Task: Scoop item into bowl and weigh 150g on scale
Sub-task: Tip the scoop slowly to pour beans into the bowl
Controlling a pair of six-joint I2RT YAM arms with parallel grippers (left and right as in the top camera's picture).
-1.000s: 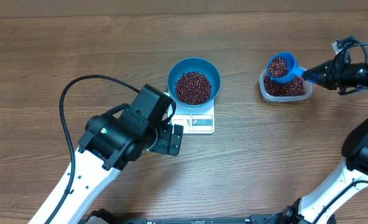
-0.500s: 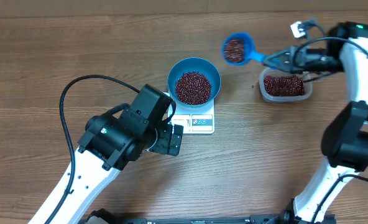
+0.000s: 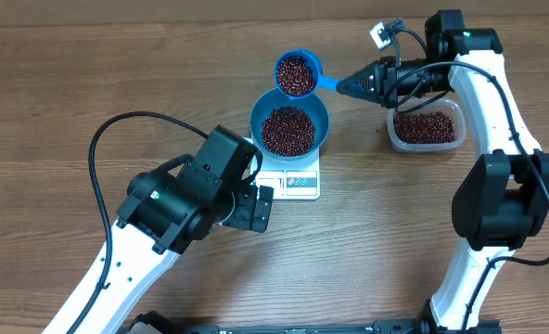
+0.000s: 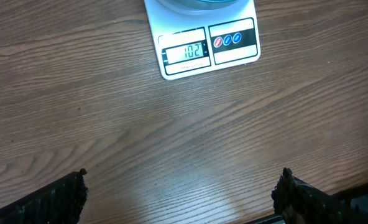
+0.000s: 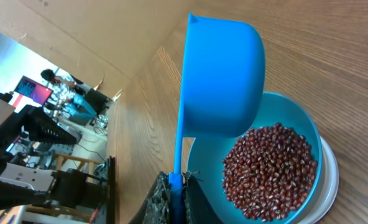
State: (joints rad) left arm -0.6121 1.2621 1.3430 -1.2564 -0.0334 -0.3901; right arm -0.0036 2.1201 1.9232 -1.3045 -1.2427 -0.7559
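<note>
Small dark red-brown beans (image 3: 295,74), loose and likely spill-prone, ride upper-centre in blue plastic scoop (image 3: 325,83), handle pinched by right gripper (image 3: 358,85); left gripper (image 4: 181,190) spread.

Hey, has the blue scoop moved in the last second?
Yes. The scoop, held by the right gripper, travelled left from above the clear tub to the far rim of the bowl.

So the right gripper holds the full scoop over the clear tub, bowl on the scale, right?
No: the overhead view shows the scoop at the bowl's far rim, not over the tub. The right gripper does hold it, full, and the bowl sits on the scale.
</note>
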